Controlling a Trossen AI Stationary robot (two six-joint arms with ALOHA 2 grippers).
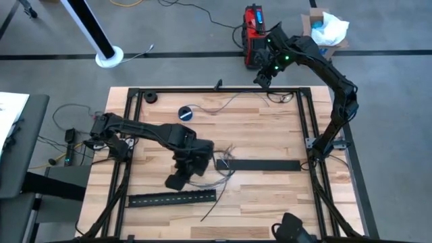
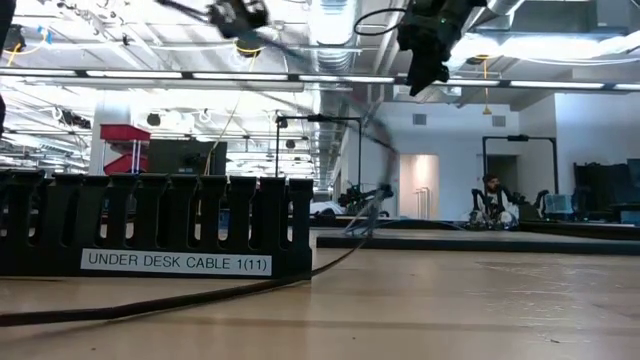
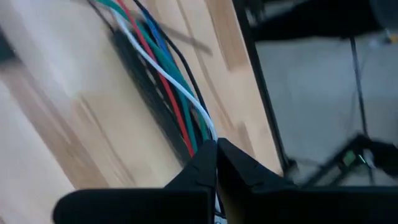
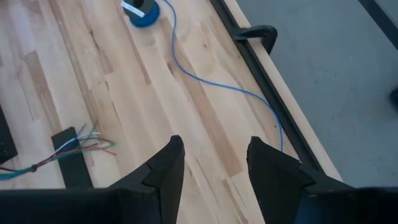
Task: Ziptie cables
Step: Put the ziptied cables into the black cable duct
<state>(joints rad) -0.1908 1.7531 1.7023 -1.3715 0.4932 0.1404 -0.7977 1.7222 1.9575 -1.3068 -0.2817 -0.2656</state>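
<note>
Gathering step: left tool (image 3: 216, 149) pinching the cables (image 3: 163, 74) at frame centre; right tool (image 4: 211, 163) spread, upper right; next, binding needs a tie.

Light wooden black-framed table (image 1: 263, 131) carried one slotted and one flat black plastic strip (image 1: 172, 198), thin multicoloured cables (image 1: 226, 158), blue wire spool (image 1: 185, 113).

In the left wrist view the table was smeared by motion, and the cables' lower ends vanished behind the left gripper (image 3: 216, 149). In the low view both grippers were cut off by the top edge.
</note>
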